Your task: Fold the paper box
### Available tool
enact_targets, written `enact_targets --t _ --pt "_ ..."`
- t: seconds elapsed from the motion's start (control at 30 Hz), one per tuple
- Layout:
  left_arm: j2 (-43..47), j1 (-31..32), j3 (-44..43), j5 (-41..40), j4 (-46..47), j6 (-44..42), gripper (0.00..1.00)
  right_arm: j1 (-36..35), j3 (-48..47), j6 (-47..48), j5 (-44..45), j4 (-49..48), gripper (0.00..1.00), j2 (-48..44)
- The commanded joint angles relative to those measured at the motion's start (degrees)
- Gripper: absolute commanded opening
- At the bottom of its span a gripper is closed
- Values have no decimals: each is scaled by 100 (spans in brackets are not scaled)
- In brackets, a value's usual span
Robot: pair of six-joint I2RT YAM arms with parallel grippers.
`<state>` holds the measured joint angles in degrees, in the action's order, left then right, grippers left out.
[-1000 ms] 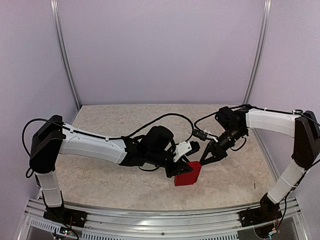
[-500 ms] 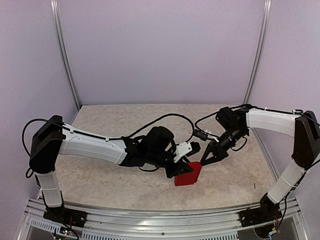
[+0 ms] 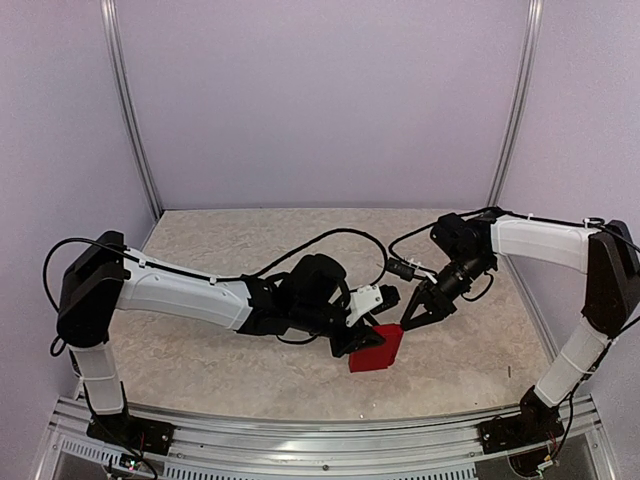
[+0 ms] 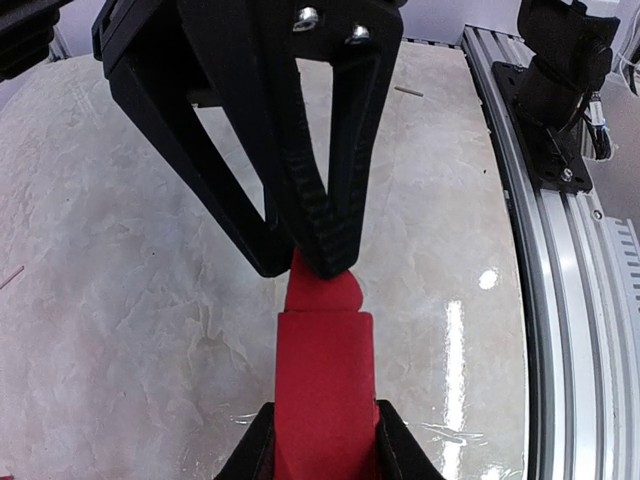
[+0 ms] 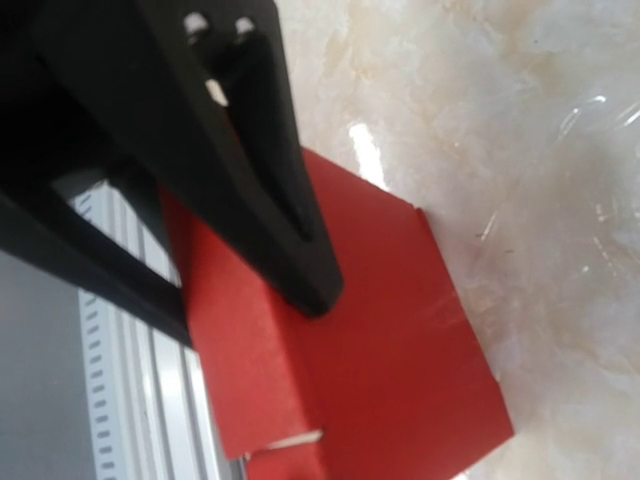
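Two arms are meeting over the marbled table, and we are working down from that surface to the smallest flap. The left arm is reaching low across from the left while the right arm is bending in from the far right. Both are ending just right of the table's middle, toward the near edge, where the paper box is being held up above the table by the left gripper. The left gripper is clamping the box between its fingertips, one on each long side wall. We are judging the box's long axis to be running straight out from this gripper toward the other one. The right gripper is coming down on the far end, its fingers drawn nearly together at the rounded flap sticking out there. We cannot tell whether they are pinching that flap or only pressing on it. For tucking the flap, the right gripper is the nearer one; the left seems to be steadying the body.
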<state>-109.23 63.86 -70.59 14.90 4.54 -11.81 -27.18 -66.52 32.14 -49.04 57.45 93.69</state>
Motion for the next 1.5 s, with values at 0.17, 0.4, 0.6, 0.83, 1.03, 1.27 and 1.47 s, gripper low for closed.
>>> enact_targets --t 0.17,0.4,0.6,0.83,1.03,1.27,1.47 --pt "-93 6 347 -349 -770 -87 29 59 -125 81 -110 164 21 106" --pt "-159 -3 298 -351 -770 -26 29 57 -75 3 -114 60 18 49" --pt "-225 -34 201 -342 -836 49 28 21 -20 -75 -75 -23 16 -34" --pt "-331 -42 54 -488 -976 87 28 -7 -44 -128 -176 71 15 -57" --pt "-336 -72 30 -515 -994 103 28 -8 -63 -304 -72 80 19 -103" --pt "-260 -144 96 -443 -970 161 28 -7 -30 -162 -223 204 20 -138" --pt "-308 -153 61 -406 -937 185 28 -43 -39 -159 -298 194 21 -189"
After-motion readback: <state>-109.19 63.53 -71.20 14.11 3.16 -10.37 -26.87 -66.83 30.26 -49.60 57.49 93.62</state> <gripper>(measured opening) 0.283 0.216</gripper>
